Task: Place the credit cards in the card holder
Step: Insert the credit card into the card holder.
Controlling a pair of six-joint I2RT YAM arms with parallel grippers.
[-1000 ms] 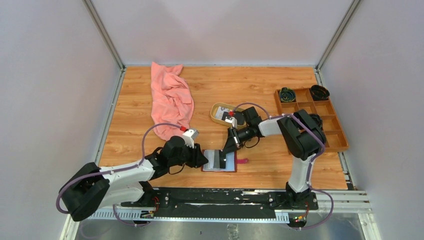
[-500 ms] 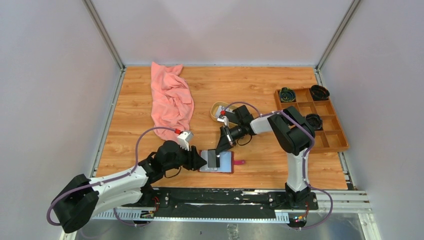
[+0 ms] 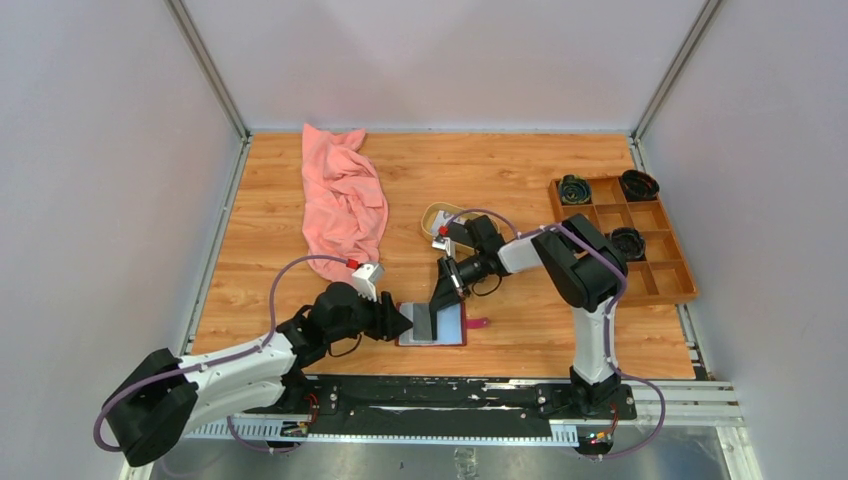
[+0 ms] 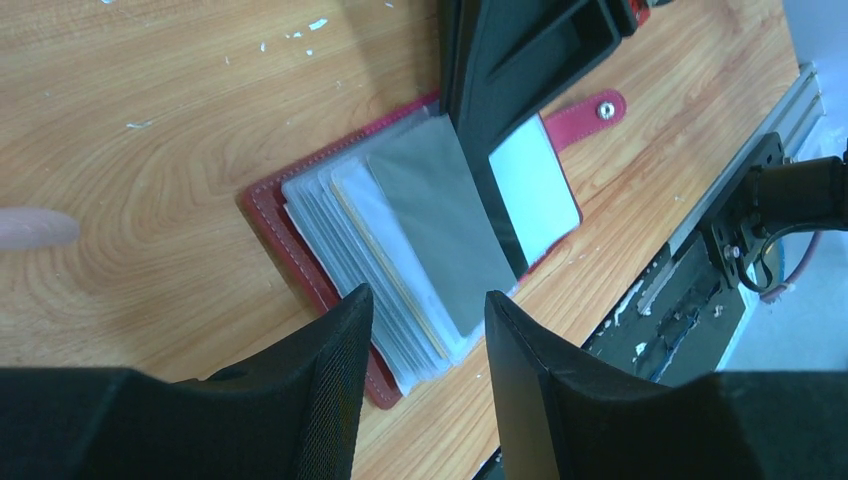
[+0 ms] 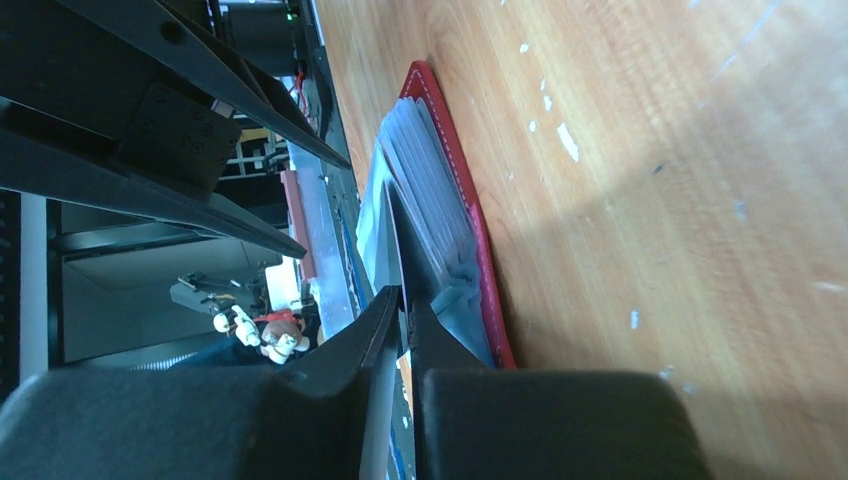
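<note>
The card holder (image 4: pixel 330 230) lies open and flat on the table (image 3: pixel 560 320), between the two claws. Its clear sleeves are fanned up from the red cover. A grey card (image 4: pixel 440 230) rests on that fan, with its long axis roughly square to the holder's long red edge. One end of the card points at the right claw and the other at the table's front edge.

The right claw (image 5: pixel 405 300) is the one on the card. Its fingers are almost pressed together, pinching the card's thin far end. The card runs straight out ahead of the fingertips and down among the sleeves. Just to that claw's side a pale panel (image 4: pixel 535 185) of the holder shows, and the strap with its snap (image 4: pixel 605 105) lies a little further out.

The left claw (image 4: pixel 428 293) faces it from the side. It is spread and grips nothing, and its fingers (image 4: pixel 330 390) straddle the near end of the sleeves. One finger is over the corner of the red cover.

By my reading, the coming move depends on the card's line. Any push from the right claw travels along the card's length towards the table's front edge, so the left claw has to keep the holder from sliding. How deep the card sits in a sleeve cannot be told.

Beyond the right claw stands a tan dish (image 3: pixel 432 215).
</note>
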